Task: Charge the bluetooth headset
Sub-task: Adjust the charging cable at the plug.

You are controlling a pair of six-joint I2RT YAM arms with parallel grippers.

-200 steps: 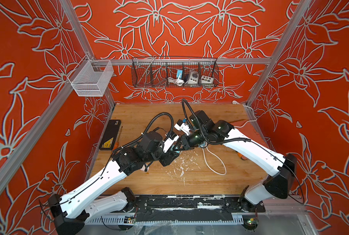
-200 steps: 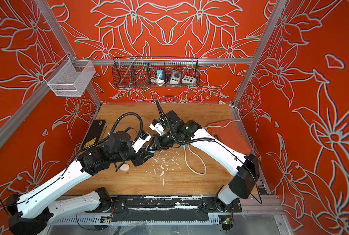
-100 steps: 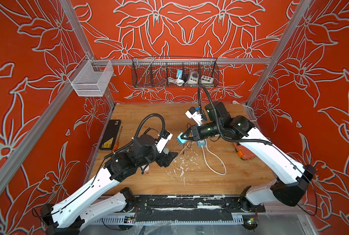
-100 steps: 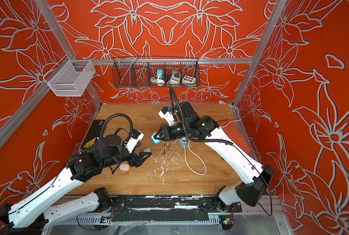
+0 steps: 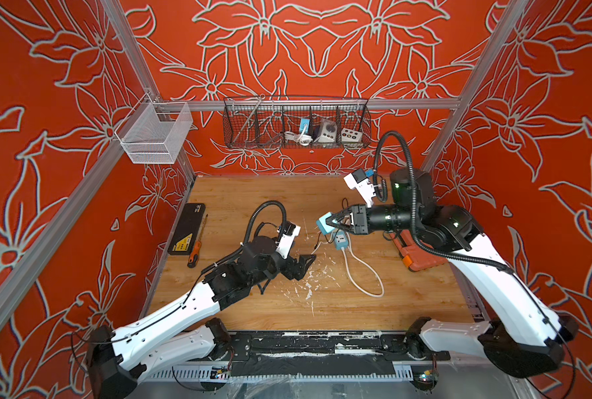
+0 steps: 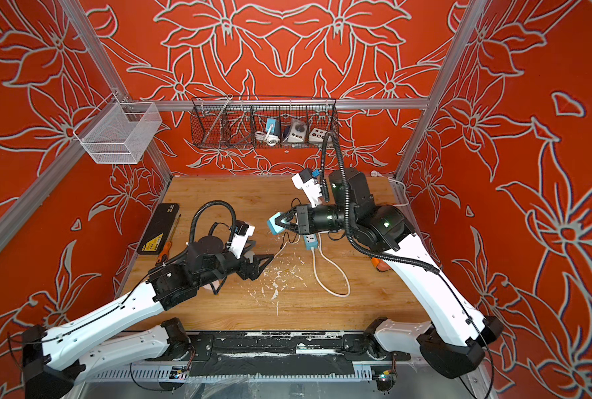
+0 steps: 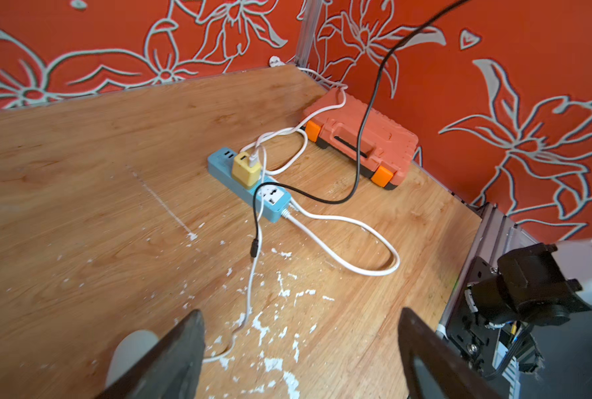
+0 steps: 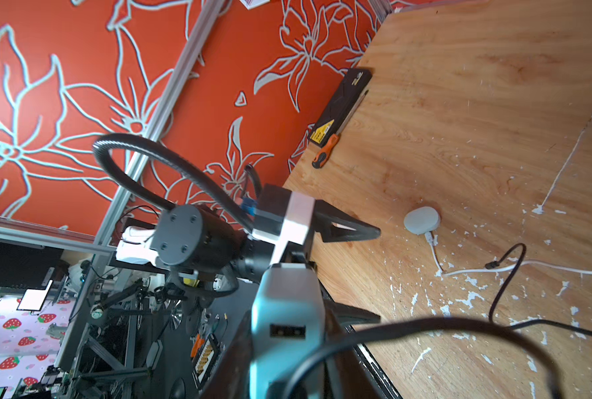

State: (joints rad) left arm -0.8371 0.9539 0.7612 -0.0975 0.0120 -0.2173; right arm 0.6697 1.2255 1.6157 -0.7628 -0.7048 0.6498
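One teal charger [image 5: 322, 225] pinched in right tool [image 5: 328, 222]; left tool [image 7: 301, 352] spread wide.

Two wire baskets [image 5: 149, 145] [image 5: 239, 138], one blue power strip [image 7: 270, 202], one orange tool case [image 7: 391, 145], one screwdriver [image 5: 196, 247] and one black box [image 5: 187, 228] are counted.

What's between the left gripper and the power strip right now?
Left wrist view: between left gripper and power strip, a thin white cable, a loose black plug end and white flecks on bare wood.
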